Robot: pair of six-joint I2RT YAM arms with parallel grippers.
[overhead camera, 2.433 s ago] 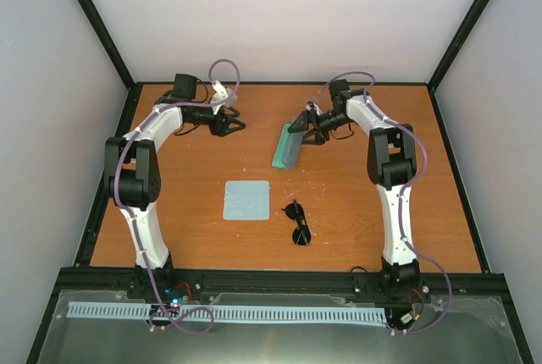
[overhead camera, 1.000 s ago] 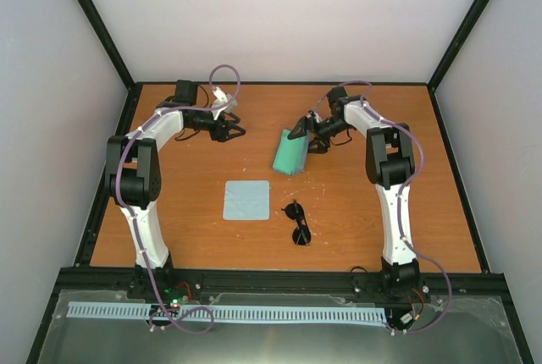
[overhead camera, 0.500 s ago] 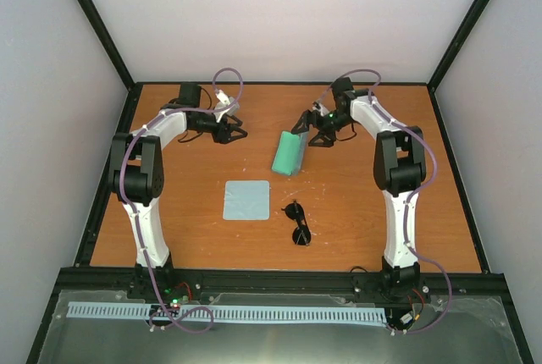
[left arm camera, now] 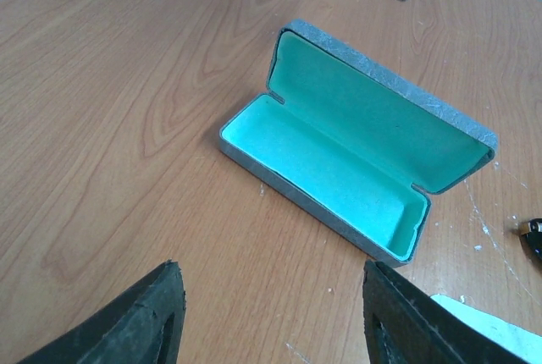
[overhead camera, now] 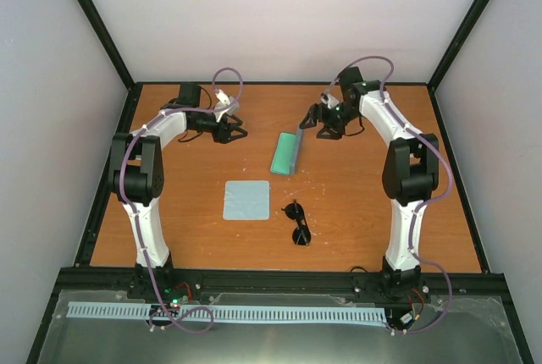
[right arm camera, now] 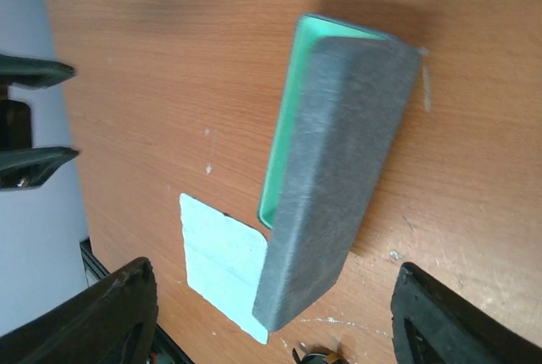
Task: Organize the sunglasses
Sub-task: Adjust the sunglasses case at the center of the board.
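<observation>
Grippers: the left gripper (overhead camera: 239, 133) and the right gripper (overhead camera: 310, 121) both have jaws apart and hold nothing, one on each side of the case (overhead camera: 286, 152) at the far middle of the table (overhead camera: 356, 203). Progress, as judged: the case lies open, but the sunglasses (overhead camera: 297, 223) rest at near middle, well apart from it, just right of the cloth (overhead camera: 246, 200); lifting and stowing them remain. The left wrist view shows the case's empty green inside; the right wrist view, its grey back; only the top view shows the sunglasses whole.
</observation>
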